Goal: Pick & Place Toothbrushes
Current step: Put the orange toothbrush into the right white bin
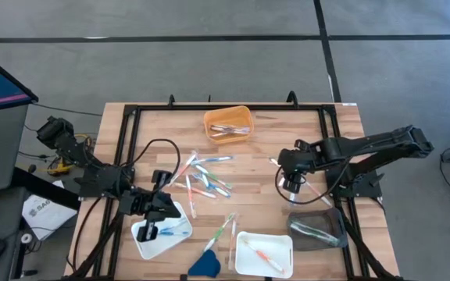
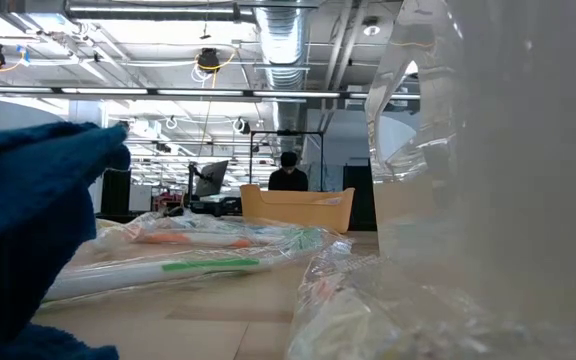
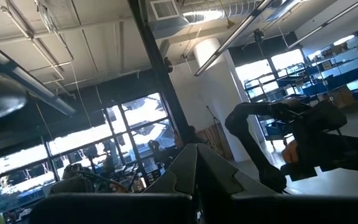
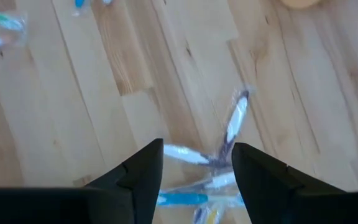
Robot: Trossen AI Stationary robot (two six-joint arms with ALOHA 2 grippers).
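A loose scatter of toothbrushes (image 1: 205, 178) lies across the middle of the wooden table (image 1: 264, 136), with the right gripper (image 1: 291, 183) hovering over a small cluster of wrapped brushes (image 4: 211, 163) on that scatter's right side; its fingers stand apart, the brushes showing in the gap between them and nothing gripped. More brushes sit in the orange tray (image 1: 227, 123) near the far edge, in the white tray (image 1: 265, 251) at the near edge, and in the clear bin (image 1: 317, 229) just beside the right arm. The left gripper (image 1: 151, 228) is down over another white tray (image 1: 162, 232) at the near left, which holds a blue brush; its fingers are closed. A dark-blue wedge (image 1: 205, 264) rests at the near edge between the two white trays. Bare wood stays open between the scatter and the orange tray, and a black frame (image 1: 127, 125) borders the tabletop.
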